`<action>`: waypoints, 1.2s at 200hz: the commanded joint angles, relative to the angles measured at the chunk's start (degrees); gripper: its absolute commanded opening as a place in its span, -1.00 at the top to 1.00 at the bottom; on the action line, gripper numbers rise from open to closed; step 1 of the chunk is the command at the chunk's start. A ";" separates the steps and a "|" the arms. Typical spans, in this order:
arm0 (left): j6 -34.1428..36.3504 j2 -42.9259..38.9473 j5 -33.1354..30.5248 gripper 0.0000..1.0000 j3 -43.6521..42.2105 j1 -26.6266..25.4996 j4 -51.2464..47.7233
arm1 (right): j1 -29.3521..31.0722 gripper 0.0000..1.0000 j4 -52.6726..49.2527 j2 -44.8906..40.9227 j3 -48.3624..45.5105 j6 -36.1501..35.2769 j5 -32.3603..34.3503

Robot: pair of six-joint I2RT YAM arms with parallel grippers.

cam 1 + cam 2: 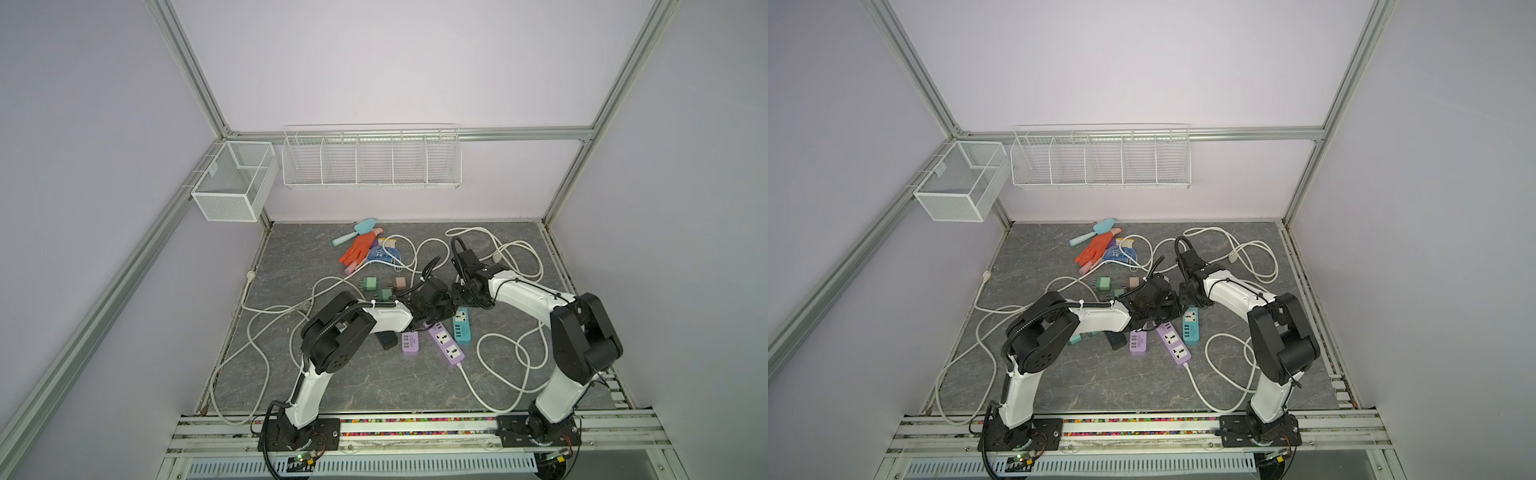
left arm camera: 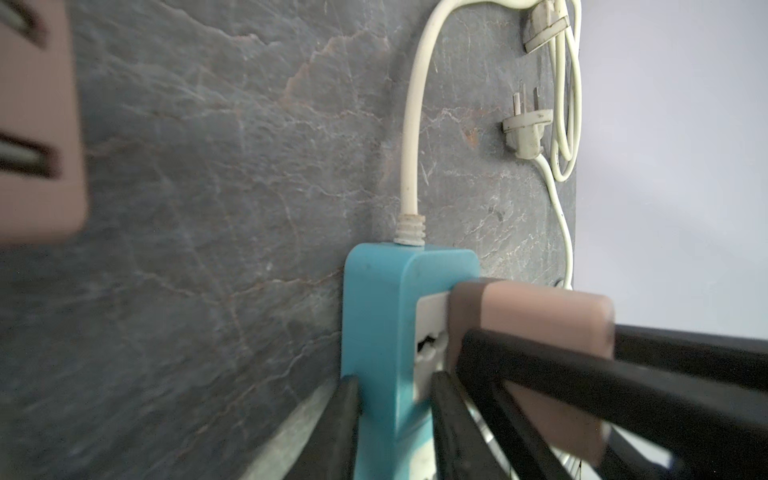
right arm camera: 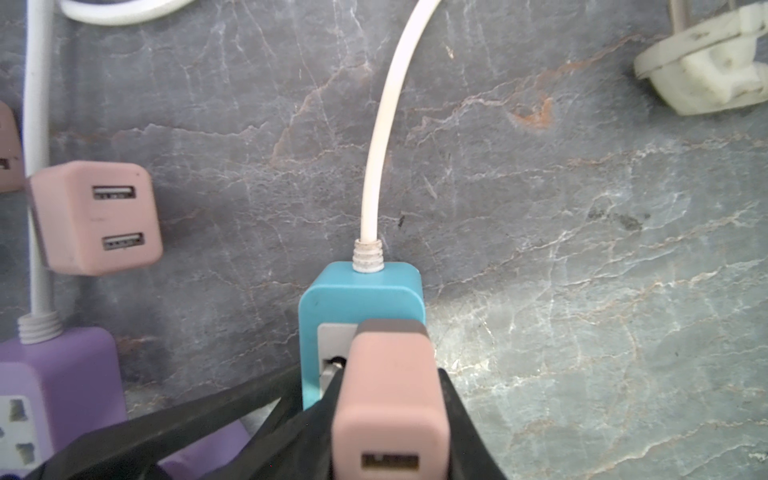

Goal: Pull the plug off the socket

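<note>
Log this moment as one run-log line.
left gripper: shut on teal power strip | right gripper: shut on pink plug | status: pink plug not yet pulled free

No lettering, brand or number is legible anywhere; the print on the blue-and-white packet (image 1: 380, 253) is too small.

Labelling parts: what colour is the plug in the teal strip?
Dusty pink boxy plastic plug, best in right wrist view.

- Passable over open tabletop (image 3: 582, 332) on one flank of teal socket strip (image 3: 361, 299) and pink plug (image 3: 390, 395).
- Blocked on opposite flank by purple strip (image 3: 62, 374) and loose pink adapter (image 3: 95, 218), just beside.
- Ahead, only white cord (image 3: 382, 137); white wall plug (image 3: 706, 79) aside.
</note>
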 commanded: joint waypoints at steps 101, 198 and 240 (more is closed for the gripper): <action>-1.12 3.56 -3.94 0.39 -4.17 -0.65 -7.78 | 1.41 0.83 -1.35 -0.55 3.41 -0.13 4.02; -1.43 4.20 -0.63 0.39 -2.23 -1.18 -8.65 | 1.90 0.85 3.87 -1.52 0.49 -1.66 1.03; -3.14 4.33 -2.65 0.40 -3.44 -1.18 -9.73 | 0.19 0.83 7.41 -4.30 -2.20 -3.27 -0.70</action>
